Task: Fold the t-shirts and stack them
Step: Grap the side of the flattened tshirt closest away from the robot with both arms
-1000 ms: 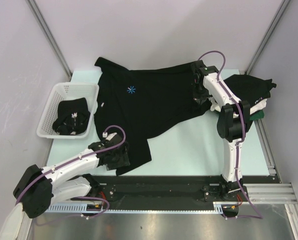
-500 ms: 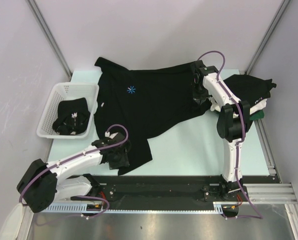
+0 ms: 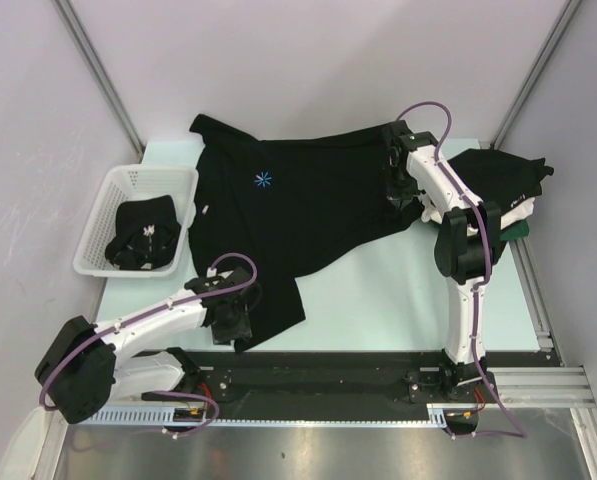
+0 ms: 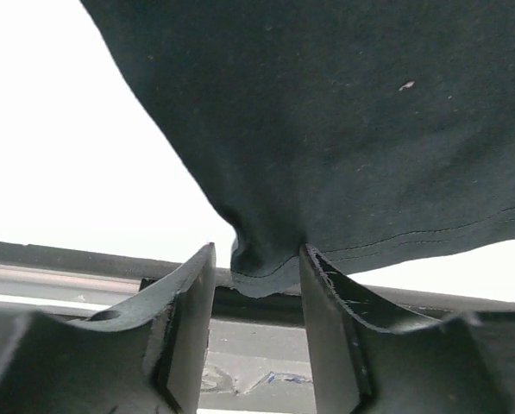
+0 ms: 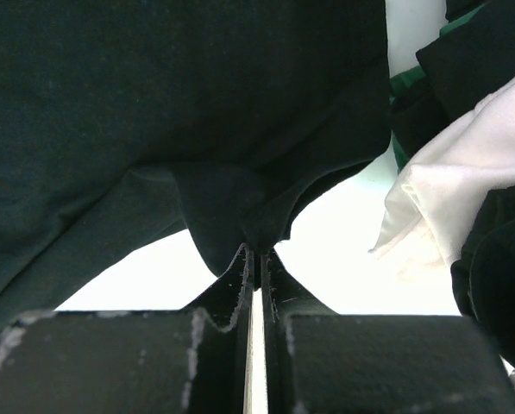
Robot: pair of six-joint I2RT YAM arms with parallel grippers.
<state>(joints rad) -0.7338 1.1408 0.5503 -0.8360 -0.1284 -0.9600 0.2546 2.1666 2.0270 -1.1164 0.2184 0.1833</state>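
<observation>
A large black t-shirt (image 3: 308,210) with a small blue starburst mark (image 3: 264,180) lies spread across the pale table. My left gripper (image 3: 230,330) is at its near corner by the table's front edge. In the left wrist view the hemmed corner (image 4: 266,272) hangs bunched between the fingertips of the left gripper (image 4: 257,259). The jaws stand partly open, and the cloth touches the right finger only. My right gripper (image 3: 402,195) is at the shirt's far right edge. The right wrist view shows the right gripper (image 5: 257,252) shut on a fold of black cloth (image 5: 231,207).
A white mesh basket (image 3: 96,215) at the left holds a crumpled black shirt (image 3: 143,235). A pile of black, white and green shirts (image 3: 503,175) sits at the far right; its white cloth (image 5: 464,181) hangs close to my right fingers. A black rail (image 3: 328,365) runs along the table's front edge.
The left arm has slid a little toward the front edge, onto the shirt's near corner, and its jaws have narrowed around it. The right arm has stayed still.
</observation>
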